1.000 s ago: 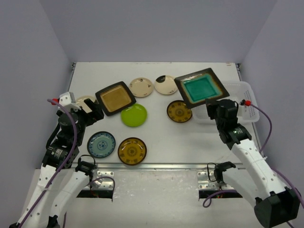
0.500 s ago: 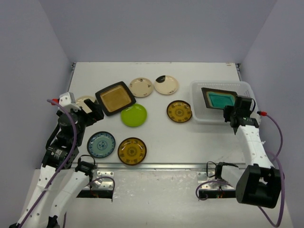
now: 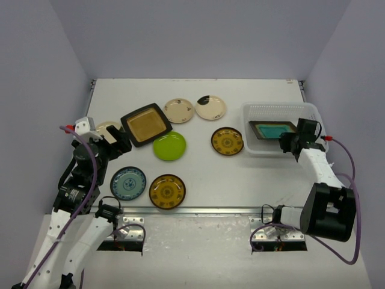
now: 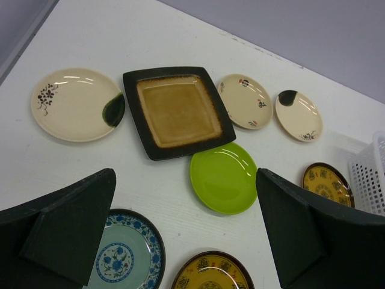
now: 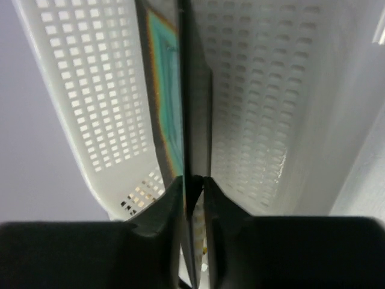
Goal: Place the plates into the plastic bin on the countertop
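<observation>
My right gripper is shut on the rim of the teal square plate, which stands tilted inside the white plastic bin. On the countertop lie the amber square plate, a lime plate, a blue patterned plate, two amber patterned plates and three cream plates. My left gripper hangs open at the countertop's left, holding nothing.
Pale lavender walls close in the countertop on the left, back and right. A metal strip runs along its front edge. The bin stands at the right edge, close to the right wall.
My right arm swung the teal square plate from above the table's right middle into the bin and lowered it. The left arm has not moved.
</observation>
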`<state>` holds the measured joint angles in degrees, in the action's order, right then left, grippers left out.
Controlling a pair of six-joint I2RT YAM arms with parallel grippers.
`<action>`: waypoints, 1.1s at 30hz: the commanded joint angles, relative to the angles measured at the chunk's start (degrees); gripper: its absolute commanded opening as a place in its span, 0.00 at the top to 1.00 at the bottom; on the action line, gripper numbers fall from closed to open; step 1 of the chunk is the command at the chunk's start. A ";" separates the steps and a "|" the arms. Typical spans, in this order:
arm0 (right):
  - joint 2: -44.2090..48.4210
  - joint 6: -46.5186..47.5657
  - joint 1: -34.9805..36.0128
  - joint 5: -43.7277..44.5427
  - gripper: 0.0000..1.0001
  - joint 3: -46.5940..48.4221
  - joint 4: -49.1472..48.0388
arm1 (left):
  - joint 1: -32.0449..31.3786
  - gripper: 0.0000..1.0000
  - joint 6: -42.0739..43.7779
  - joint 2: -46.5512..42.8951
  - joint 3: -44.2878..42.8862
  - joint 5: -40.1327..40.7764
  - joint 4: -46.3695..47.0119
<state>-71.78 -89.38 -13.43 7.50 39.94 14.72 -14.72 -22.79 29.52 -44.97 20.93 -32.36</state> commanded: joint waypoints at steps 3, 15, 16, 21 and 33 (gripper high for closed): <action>1.38 4.78 -0.36 -0.69 0.50 4.15 -11.93 | -0.55 0.00 0.26 0.58 0.10 0.14 2.39; 4.52 8.74 -0.36 -1.26 0.01 16.70 13.62 | -0.48 0.00 -9.12 13.33 -2.88 -1.17 -0.47; 4.89 9.40 -0.36 -1.97 0.01 17.62 15.22 | -0.48 0.00 -11.38 14.68 -2.93 -1.58 -0.43; 8.75 21.24 0.60 -14.15 0.01 17.81 4.67 | -0.05 0.00 -18.07 24.87 -3.98 -1.15 -0.16; 12.00 47.41 16.65 -51.63 0.01 7.76 -12.55 | 17.53 0.00 -16.74 52.52 -4.15 -20.18 19.94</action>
<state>-62.10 -48.30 2.00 -32.26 54.89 10.29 1.55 -39.41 77.22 -46.76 9.16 -22.96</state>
